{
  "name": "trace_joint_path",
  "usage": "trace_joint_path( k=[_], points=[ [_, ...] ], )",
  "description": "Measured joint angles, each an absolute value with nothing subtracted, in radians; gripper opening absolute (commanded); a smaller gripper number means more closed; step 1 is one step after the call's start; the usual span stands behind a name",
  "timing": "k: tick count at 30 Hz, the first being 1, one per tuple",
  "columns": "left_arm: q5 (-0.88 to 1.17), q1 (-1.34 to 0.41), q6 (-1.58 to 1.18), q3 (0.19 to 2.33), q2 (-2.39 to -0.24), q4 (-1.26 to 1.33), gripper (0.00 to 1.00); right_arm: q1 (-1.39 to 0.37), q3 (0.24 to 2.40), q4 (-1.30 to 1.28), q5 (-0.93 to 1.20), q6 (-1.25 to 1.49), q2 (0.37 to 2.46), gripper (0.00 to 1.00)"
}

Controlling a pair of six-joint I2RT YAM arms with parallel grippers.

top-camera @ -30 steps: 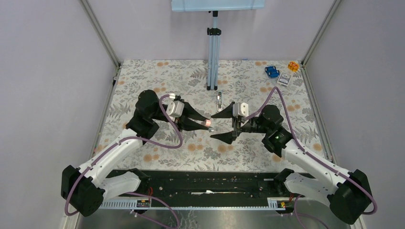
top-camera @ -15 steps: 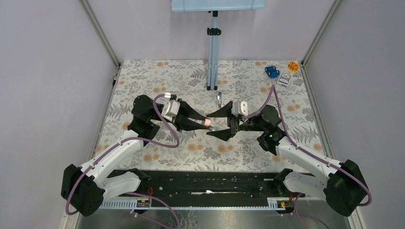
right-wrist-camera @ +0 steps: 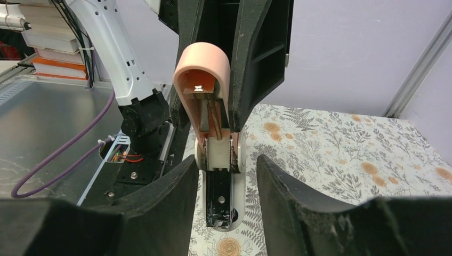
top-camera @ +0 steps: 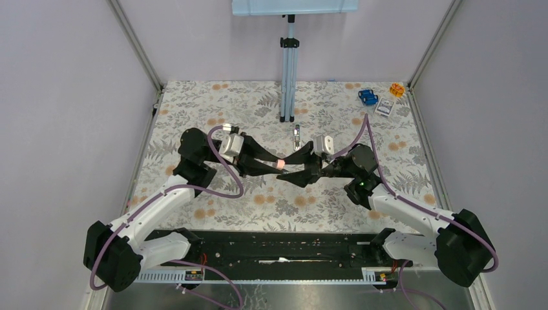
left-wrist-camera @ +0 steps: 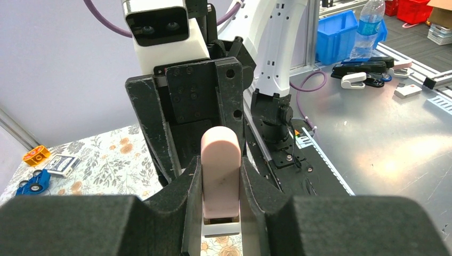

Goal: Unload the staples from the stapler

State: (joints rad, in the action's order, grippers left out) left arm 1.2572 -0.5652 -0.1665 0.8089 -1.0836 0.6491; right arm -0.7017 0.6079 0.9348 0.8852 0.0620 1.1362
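A pink mini stapler [top-camera: 280,165] hangs above the floral cloth, mid-table. My left gripper [top-camera: 278,165] is shut on its pink top cover [left-wrist-camera: 219,170], with the white base [left-wrist-camera: 221,228] showing below. In the right wrist view the stapler is hinged open: the pink cover [right-wrist-camera: 202,80] is up and the dark metal magazine [right-wrist-camera: 219,197] points down. My right gripper [right-wrist-camera: 226,181] is open and its fingers straddle the magazine and base with a gap on the right side. I cannot make out staples in the magazine. A thin silvery strip [top-camera: 296,134], perhaps the staples, lies on the cloth behind.
A tripod pole [top-camera: 287,77] stands at the back centre. A blue toy car [top-camera: 368,97], a small card box [top-camera: 384,108] and an orange piece [top-camera: 396,89] sit in the back right corner. The black rail [top-camera: 278,248] runs along the near edge.
My right gripper has edged left at the stapler and its jaws have narrowed round the lower part. My left gripper has kept hold of the stapler, shifting slightly.
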Motion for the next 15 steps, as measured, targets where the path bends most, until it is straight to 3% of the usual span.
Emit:
trace_joint_path(
  k=[6, 9, 10, 15],
  points=[
    [1.250, -0.561, -0.167, 0.809, -1.084, 0.653, 0.00, -0.705, 0.604, 0.954, 0.886, 0.076, 1.139, 0.37],
    [1.246, -0.560, -0.171, 0.809, -1.084, 0.653, 0.12, -0.705, 0.603, 0.958, 0.885, 0.076, 1.139, 0.24],
    [1.243, -0.559, -0.178, 0.809, -1.084, 0.651, 0.25, -0.705, 0.602, 0.960, 0.885, 0.076, 1.139, 0.18],
    [1.222, -0.558, -0.179, 0.806, -1.084, 0.653, 0.51, -0.705, 0.602, 0.964, 0.886, 0.086, 1.141, 0.00]
  ],
)
